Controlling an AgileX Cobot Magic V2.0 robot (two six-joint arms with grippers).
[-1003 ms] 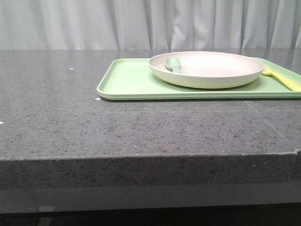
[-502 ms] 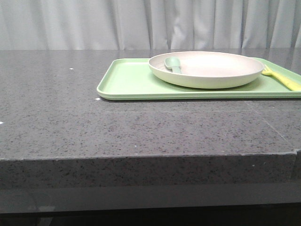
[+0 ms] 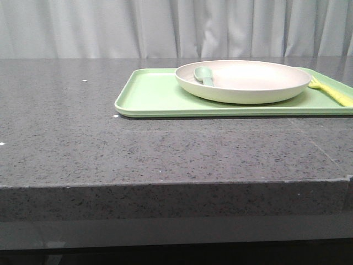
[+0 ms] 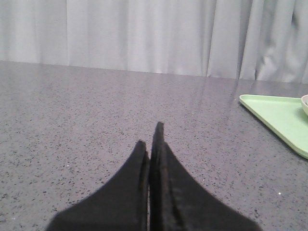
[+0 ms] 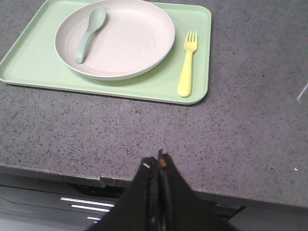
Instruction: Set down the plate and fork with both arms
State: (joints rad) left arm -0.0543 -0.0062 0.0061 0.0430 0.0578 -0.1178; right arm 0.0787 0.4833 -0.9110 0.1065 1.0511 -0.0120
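Resting on a rectangular light green tray, the round cream matte plate sits on the speckled grey stone tabletop in the front view, a pale green spoon inside it. The left wrist view shows the left gripper, jaws pressed together, over bare tabletop. The right wrist view shows the right gripper, jaws likewise together, near the tabletop's edge, and the small pale yellow plastic fork lying on the tray beside the plate.

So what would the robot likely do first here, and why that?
Probably open the right gripper and reach toward the fork. Its fingers are pressed together and empty, back at the table's near edge, while the fork lies untouched on the green tray beside the plate. The left gripper is shut too, farther from the tray.
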